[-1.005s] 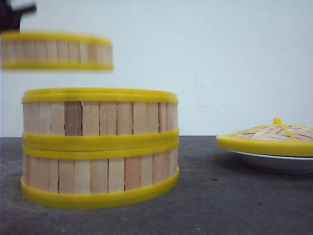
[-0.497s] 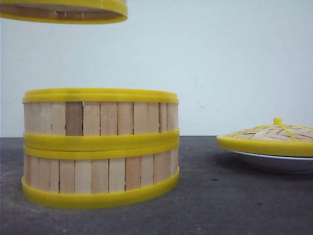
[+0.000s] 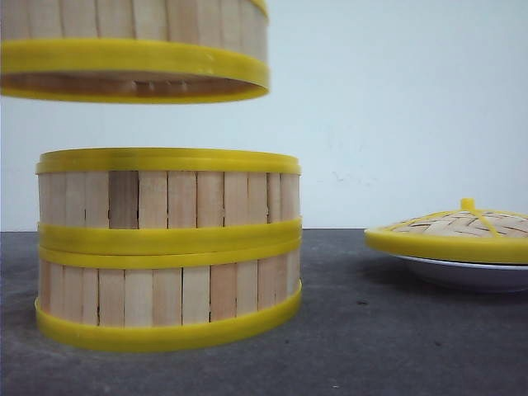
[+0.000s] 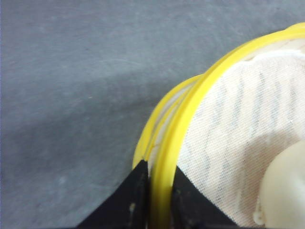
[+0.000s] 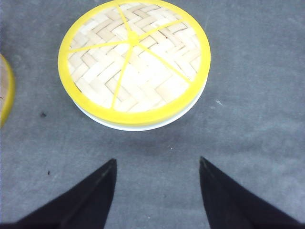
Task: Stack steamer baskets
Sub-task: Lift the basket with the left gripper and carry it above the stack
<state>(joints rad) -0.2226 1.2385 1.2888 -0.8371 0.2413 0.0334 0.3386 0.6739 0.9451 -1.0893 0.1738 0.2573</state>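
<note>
The dark grey, slightly speckled table [image 3: 388, 330] fills the lower part of the front view under a plain pale wall. On its left side stands a stack of two round steamer baskets, the lower basket [image 3: 165, 301] and the upper stacked basket [image 3: 165, 198], each with walls of vertical light-wood slats and thick yellow plastic rims top and bottom, their rims meeting in a doubled yellow band. Directly above the stack, with a clear gap of air between, hangs the third round steamer basket [image 3: 132, 49] of the same slats and yellow rims, its top cut off by the frame and its underside in shadow. In the left wrist view this lifted basket [image 4: 238, 143] shows a whitish cloth liner [image 4: 224, 157] and a pale rounded object [image 4: 286, 191] inside, with the rim of the stack visible just below its edge. To the right, well apart from the stack, a woven bamboo domed lid with a yellow rim and yellow ribs [image 5: 133, 62] rests on a white plate [image 3: 466, 272]. The black left gripper [image 4: 153, 191] pinches the yellow rim of the lifted basket, one finger on each side. The black right gripper [image 5: 157, 191] hangs over bare table near the lid, its fingers spread wide and holding nothing.
</note>
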